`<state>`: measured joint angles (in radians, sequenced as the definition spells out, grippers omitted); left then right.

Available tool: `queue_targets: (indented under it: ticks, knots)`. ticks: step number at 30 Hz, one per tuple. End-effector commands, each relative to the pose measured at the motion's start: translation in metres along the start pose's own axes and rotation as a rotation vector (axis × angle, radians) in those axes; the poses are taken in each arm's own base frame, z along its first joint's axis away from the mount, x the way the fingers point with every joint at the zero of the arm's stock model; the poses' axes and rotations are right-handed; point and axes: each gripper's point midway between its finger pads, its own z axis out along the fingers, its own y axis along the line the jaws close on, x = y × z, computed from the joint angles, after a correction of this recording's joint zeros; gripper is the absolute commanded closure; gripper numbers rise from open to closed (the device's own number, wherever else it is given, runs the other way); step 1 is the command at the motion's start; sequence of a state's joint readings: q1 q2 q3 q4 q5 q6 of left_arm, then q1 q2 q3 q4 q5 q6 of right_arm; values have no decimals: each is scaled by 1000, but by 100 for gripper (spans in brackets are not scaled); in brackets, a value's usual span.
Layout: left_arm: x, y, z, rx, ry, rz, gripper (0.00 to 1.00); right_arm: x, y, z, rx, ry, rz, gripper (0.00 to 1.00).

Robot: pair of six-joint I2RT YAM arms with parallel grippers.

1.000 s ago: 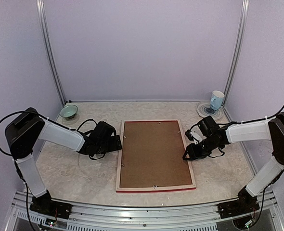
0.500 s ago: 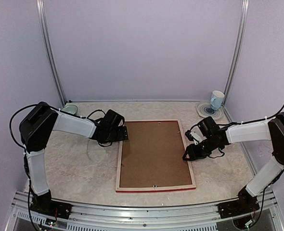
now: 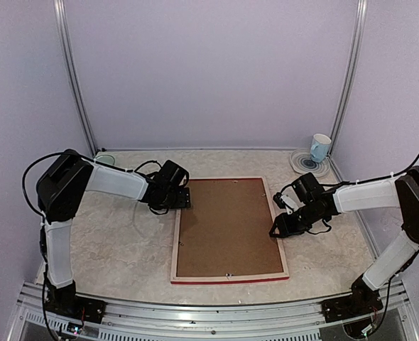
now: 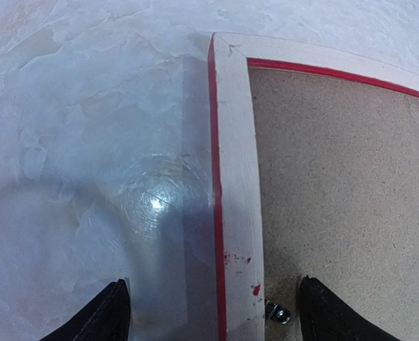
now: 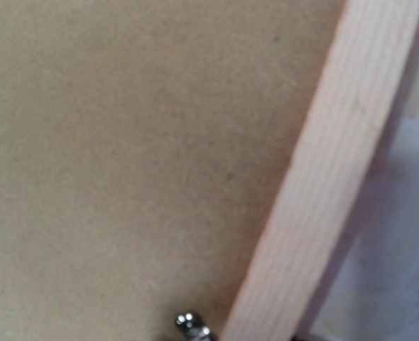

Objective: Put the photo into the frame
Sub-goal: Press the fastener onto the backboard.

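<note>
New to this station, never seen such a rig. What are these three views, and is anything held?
Two robot arms are bolted at the near edge of the table. The wide picture looks down from above and behind them; the other two come from a camera on each wrist. On the table lies the frame, back up, with a brown backing board in it. A mug on a plate stands far right. The left end effector is open, straddling the frame's left rail near its far corner, holding nothing. The right end effector sits at the frame's right edge; its grip is unclear. No photo shows.
</note>
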<state>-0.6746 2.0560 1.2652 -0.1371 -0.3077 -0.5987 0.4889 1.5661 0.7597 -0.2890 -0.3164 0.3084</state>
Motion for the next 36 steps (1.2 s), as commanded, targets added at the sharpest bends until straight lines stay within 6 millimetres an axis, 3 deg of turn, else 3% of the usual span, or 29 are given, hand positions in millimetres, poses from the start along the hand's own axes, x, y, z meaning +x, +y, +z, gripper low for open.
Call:
queue_targets:
  ticks: [1, 8, 14, 22, 28, 36]
  knots:
    - [18, 5, 12, -35, 52, 44, 21, -1, 8, -1, -32, -16, -13, 56]
    - [17, 7, 12, -44, 48, 46, 31, 2, 7, 1, -33, -11, -9, 56]
    - [17, 5, 10, -36, 54, 48, 50, 0, 7, 3, -33, -11, -13, 56]
    - [15, 4, 8, -40, 50, 53, 61, 2, 5, 4, -29, -7, -13, 56]
    - [13, 4, 8, -43, 47, 51, 76, 2, 6, 4, -31, -8, -13, 56]
    - [6, 1, 5, -40, 30, 44, 80, 3, 5, 3, -28, -9, -12, 56]
